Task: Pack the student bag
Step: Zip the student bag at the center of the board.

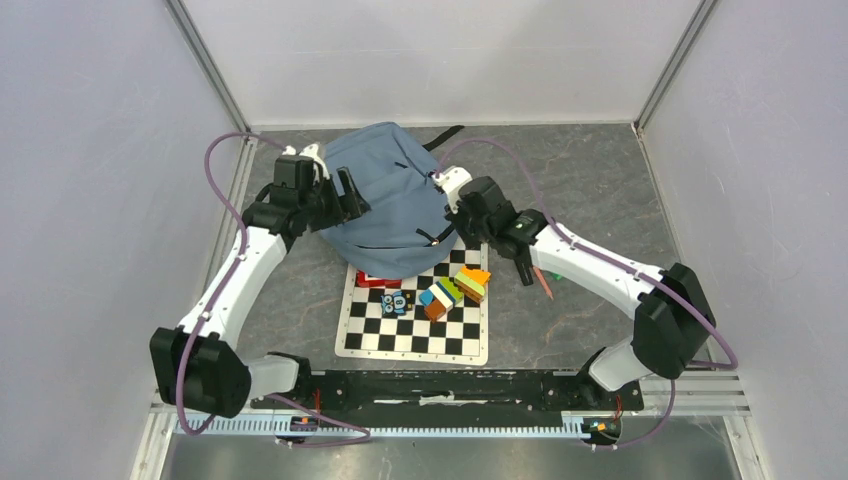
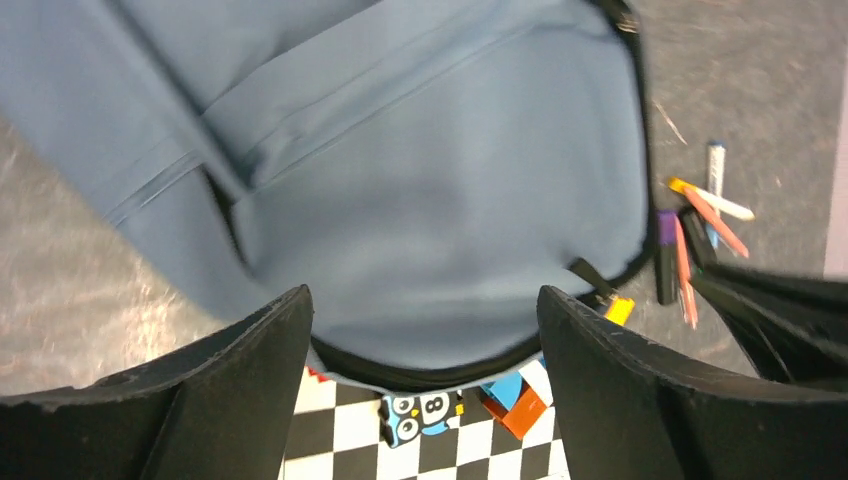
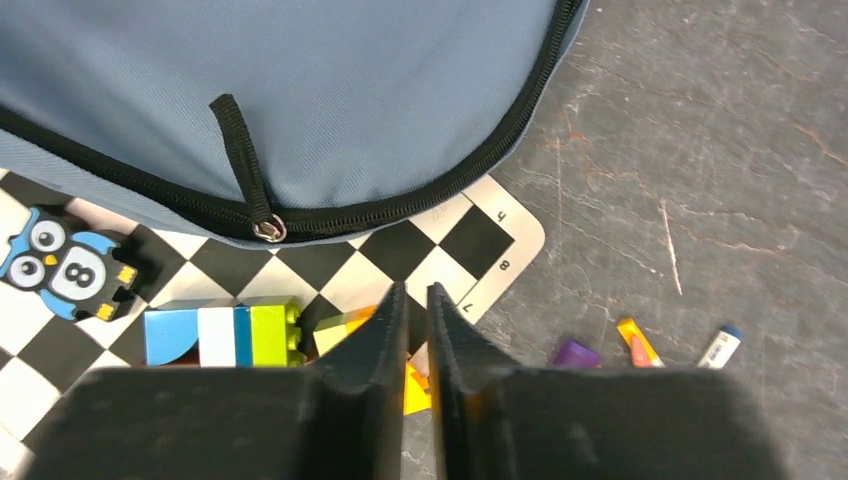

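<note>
The left gripper (image 2: 422, 300) is released, its jaws spread wide with nothing between them. Just past its fingertips lies the bag (image 2: 430, 180), a slack blue mound whose near edge droops over the far rim of the chessboard (image 2: 340, 430). Off to its right, beyond the bag's curved edge, a few crayons (image 2: 690, 240) lie scattered on the floor.

The right gripper (image 3: 415, 290) is clenched to a thin slit and grips nothing. Directly under its fingers sit coloured blocks (image 3: 220, 335). An owl piece (image 3: 65, 265) lies further to its left. Just ahead of its tips runs the bag's black zipper, which looks closed along this stretch, with a fabric pull tab (image 3: 240, 160) lying flat on the cloth.

The bag should be light but limp. It will likely sag, fold and slide on the board rather than hold its shape. A pinch of loose cloth would probably bunch and slip. Firmer holds seem to be the pull tab for opening and the stiffer zipper seam for bracing.
</note>
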Available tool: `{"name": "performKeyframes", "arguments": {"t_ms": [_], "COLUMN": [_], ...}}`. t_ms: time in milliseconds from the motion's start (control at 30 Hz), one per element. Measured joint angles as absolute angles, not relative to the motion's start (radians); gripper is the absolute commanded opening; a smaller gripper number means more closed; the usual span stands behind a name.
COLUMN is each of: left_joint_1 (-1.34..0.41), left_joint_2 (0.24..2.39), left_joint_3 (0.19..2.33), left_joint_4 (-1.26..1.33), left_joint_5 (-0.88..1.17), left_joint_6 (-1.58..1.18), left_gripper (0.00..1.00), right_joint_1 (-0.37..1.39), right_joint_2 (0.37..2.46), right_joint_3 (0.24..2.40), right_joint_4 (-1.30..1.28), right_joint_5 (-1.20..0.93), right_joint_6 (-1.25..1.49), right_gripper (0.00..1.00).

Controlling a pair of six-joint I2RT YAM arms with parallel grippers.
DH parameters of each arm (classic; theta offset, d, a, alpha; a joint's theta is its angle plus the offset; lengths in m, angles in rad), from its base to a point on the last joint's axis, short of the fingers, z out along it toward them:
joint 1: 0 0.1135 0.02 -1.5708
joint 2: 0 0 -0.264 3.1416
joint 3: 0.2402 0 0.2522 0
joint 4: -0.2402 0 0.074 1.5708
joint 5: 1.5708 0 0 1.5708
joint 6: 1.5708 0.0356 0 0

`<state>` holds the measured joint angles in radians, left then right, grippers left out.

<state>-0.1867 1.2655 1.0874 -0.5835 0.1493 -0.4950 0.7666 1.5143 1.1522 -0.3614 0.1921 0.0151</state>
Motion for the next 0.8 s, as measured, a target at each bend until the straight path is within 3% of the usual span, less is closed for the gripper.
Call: {"name": "performKeyframes", "arguments": {"t_ms": [200,333,467,633,800], "left_joint_1": [-0.321,-0.364,-0.37,-0.373,-0.373], "left_joint_2": [1.228,1.23,1.23,1.228,1.206], "left_joint_3": [1.098,1.076,1.027,0.983,0.953], "left_joint_4": [-0.486,-0.424,-0.376,-0.348,-0.341], "left_joint_5": [0.202,0.25,0.266,0.265,0.26], "left_joint_6": [-0.391,-0.387,-0.388,-0.39,-0.391], "left_gripper": [0.89,0.9,0.9,0.9,0.91], "right_joint_1": [0.65,0.636,0.652,0.68,0.714], "right_joint_2": [1.485,1.486,1.541,1.702,1.833], "right_joint_3": [1.106,1.101,1.159,1.322,1.456], "right_joint_4": [-0.314,-0.277,-0.253,-0.253,-0.305], "right_joint_5": [0.013,-0.096,-0.192,-0.242,-0.247], "right_joint_6": [0.067,0.065,0.05,0.001,-0.059], "right_gripper": [0.63,0.72,0.74,0.64,0.62]}}
